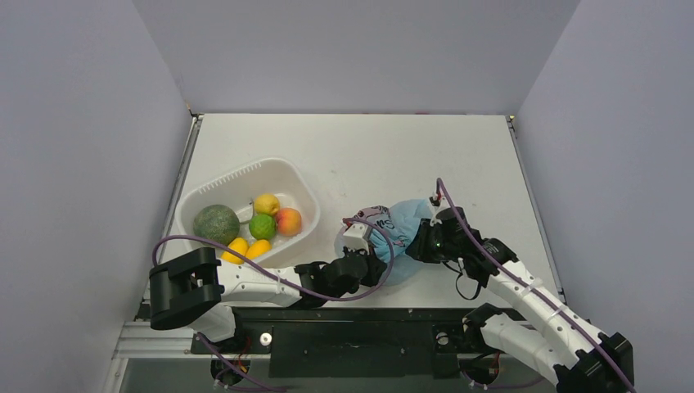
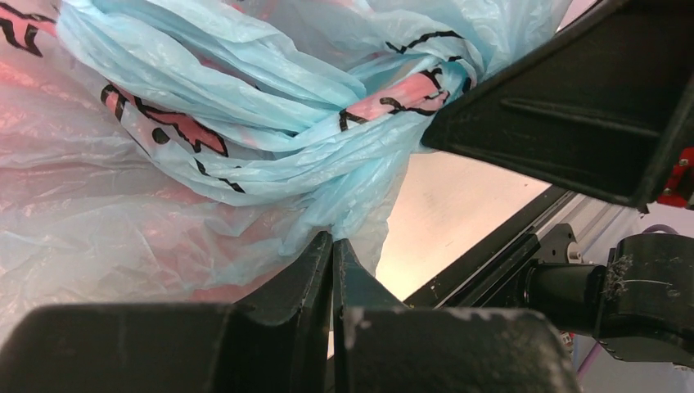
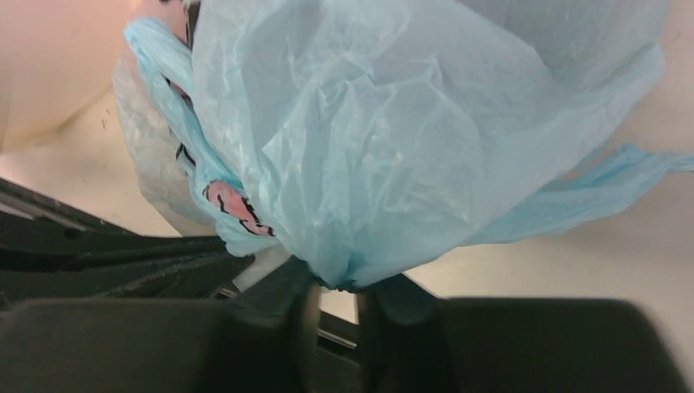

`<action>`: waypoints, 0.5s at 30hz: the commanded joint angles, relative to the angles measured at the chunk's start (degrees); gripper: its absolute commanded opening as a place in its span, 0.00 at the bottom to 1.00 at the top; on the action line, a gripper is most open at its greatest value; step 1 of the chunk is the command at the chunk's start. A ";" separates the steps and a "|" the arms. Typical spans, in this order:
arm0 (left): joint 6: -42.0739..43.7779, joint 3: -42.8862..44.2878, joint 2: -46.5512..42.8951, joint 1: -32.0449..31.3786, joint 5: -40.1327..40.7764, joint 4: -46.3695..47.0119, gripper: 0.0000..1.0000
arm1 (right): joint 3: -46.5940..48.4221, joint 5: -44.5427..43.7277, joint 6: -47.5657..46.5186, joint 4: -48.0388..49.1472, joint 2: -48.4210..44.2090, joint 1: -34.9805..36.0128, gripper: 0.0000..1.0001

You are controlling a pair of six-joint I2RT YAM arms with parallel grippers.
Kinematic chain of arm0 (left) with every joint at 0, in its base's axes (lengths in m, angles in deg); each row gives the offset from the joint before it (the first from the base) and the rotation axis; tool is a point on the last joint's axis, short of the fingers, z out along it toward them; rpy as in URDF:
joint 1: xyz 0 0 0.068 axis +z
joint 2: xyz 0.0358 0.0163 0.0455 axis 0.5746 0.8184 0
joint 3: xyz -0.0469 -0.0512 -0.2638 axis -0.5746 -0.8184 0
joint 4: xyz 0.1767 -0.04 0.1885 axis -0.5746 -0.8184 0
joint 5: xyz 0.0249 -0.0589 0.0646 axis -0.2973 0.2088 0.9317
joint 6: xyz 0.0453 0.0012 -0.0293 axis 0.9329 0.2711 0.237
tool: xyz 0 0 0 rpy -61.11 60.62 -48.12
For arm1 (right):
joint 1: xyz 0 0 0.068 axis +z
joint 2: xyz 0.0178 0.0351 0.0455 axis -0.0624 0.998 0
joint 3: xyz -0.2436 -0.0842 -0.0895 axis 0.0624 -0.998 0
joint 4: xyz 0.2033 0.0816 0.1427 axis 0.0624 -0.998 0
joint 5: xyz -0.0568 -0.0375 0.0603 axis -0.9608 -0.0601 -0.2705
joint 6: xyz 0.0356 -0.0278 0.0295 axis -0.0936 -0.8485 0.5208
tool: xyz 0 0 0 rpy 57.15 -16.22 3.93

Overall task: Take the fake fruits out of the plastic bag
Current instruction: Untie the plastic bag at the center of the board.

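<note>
Left gripper (image 2: 333,239) is closed, pinching the bag (image 2: 270,147). Right gripper (image 3: 335,286) clamps a bunch of film opposite, so the bag is stretched between them. Fruits are out already, in the white basket, with red print on the film. At least some of the emptying is done.

left pincer (image 2: 333,240): pinched together | plastic bag (image 2: 270,135): fold caught between tips

My rig, as listed: left arm (image 1: 245,282) and right arm (image 1: 524,299), white shells, black joints, black motor housings (image 1: 184,286) at lower frame; purple cables (image 1: 452,203) trailing along each; left gripper (image 2: 332,241), black scuffed fingers
</note>
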 commanded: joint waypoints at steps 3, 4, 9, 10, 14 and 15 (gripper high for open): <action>0.86 -0.22 -3.06 -0.45 0.58 3.24 0.01 | 0.15 -8.15 1.54 4.54 -5.41 0.43 0.00; 1.28 -0.23 -3.53 -0.52 0.50 3.04 0.03 | 0.29 -8.09 1.02 4.40 -6.36 0.44 0.00; 6.90 2.30 -7.79 -0.69 -1.70 1.20 0.30 | 0.58 -6.32 0.37 3.65 -6.97 0.48 0.00; 7.68 3.69 -8.31 -0.75 -2.25 0.66 0.36 | 0.50 -5.98 0.59 3.69 -6.94 0.51 0.00; 11.93 9.60 -9.80 -0.97 -2.22 -4.76 0.45 | 0.01 -5.17 1.25 3.71 -7.53 0.51 0.00; 13.16 11.78 -9.58 -0.91 -1.91 -5.79 0.46 | -0.06 -5.05 1.37 3.67 -7.86 0.48 0.00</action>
